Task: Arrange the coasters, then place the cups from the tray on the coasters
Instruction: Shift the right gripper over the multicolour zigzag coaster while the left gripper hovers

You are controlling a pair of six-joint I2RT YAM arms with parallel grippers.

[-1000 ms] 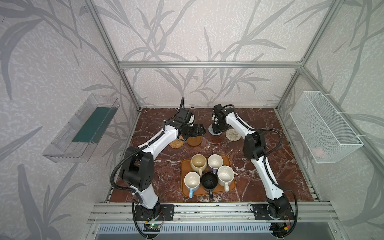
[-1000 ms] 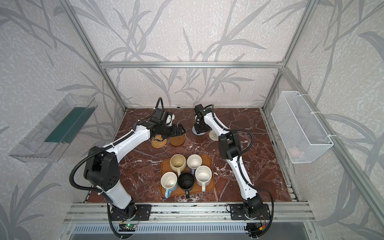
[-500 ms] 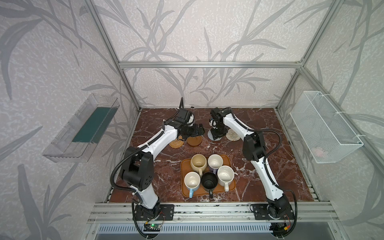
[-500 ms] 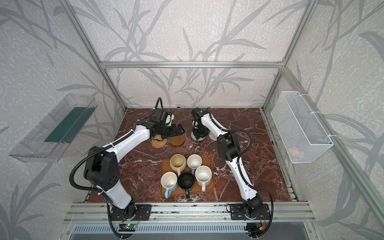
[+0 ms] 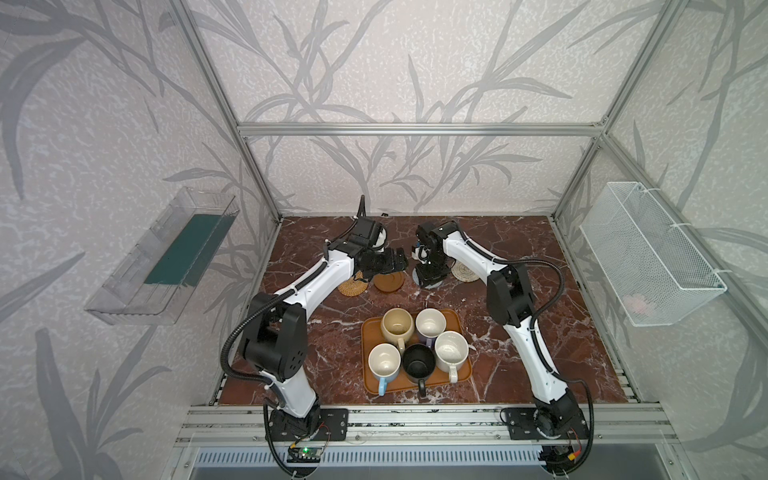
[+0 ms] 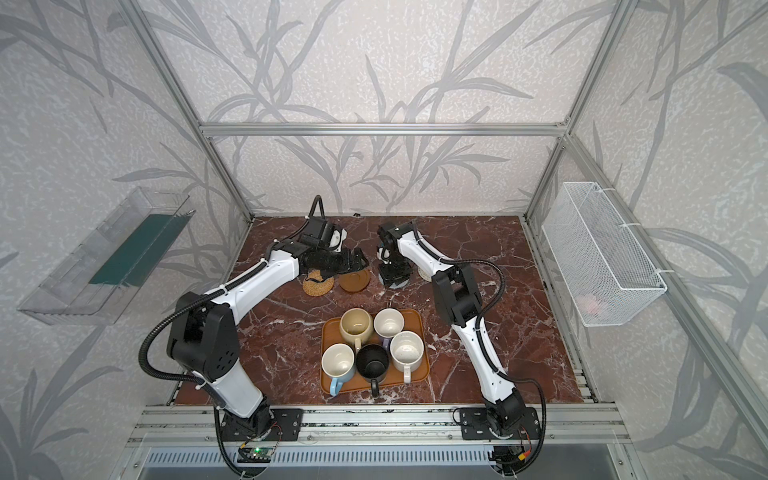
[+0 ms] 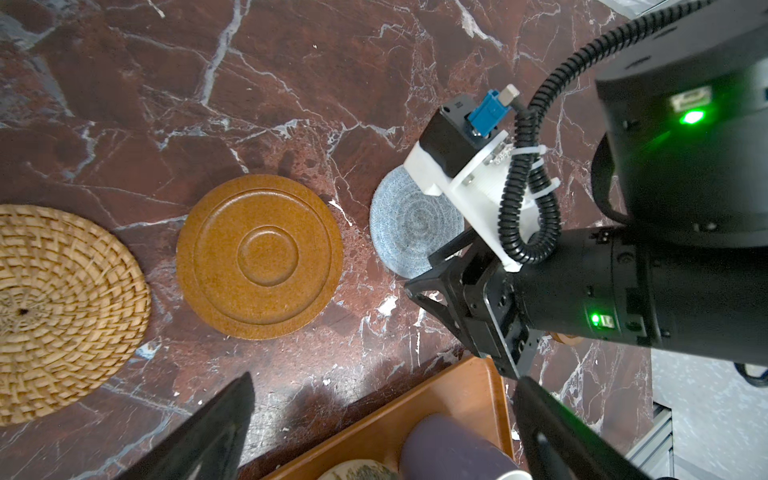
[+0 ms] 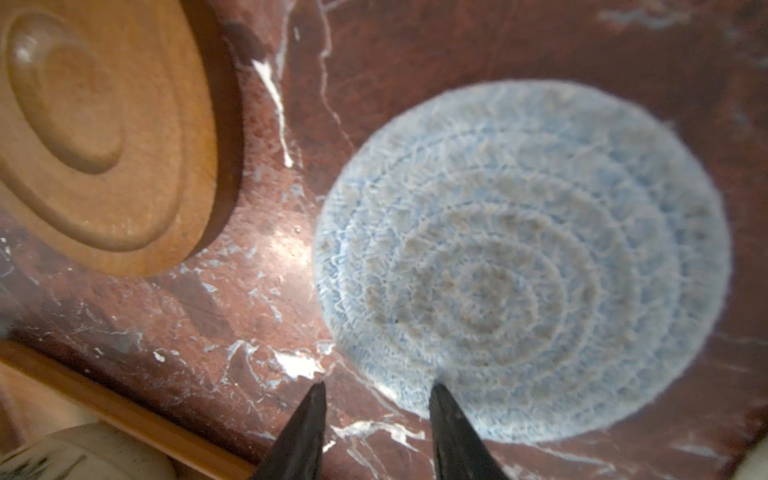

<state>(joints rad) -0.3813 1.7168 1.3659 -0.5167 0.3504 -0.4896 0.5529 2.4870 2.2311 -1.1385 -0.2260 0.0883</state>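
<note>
The orange-brown tray [image 5: 466, 365] holds the cups: beige [image 5: 397, 326], lavender [image 5: 431, 324], white [image 5: 451, 351], black [image 5: 419, 361] and light blue [image 5: 384, 361]. Behind it lie coasters in a row: tan woven [image 5: 353, 286], smooth brown [image 5: 388, 282], blue-grey woven [image 8: 519, 262], cream rope [image 5: 464, 272]. My right gripper [image 8: 376, 395] points down at the blue-grey coaster, jaws narrowly apart. One fingertip [image 8: 436, 399] is over its rim, the other over the marble. My left gripper [image 5: 397, 262] hovers wide open above the brown coaster [image 7: 259, 255], holding nothing.
A clear plastic bin [image 5: 162, 266] hangs on the left wall and a white wire basket [image 5: 648, 257] on the right wall. Aluminium frame posts and a front rail [image 5: 415, 419] bound the marble table [image 5: 316, 257].
My right gripper has shifted toward the tray, staying over the blue-grey coaster, and its jaws have narrowed. The left arm has barely moved and stays wide open.
</note>
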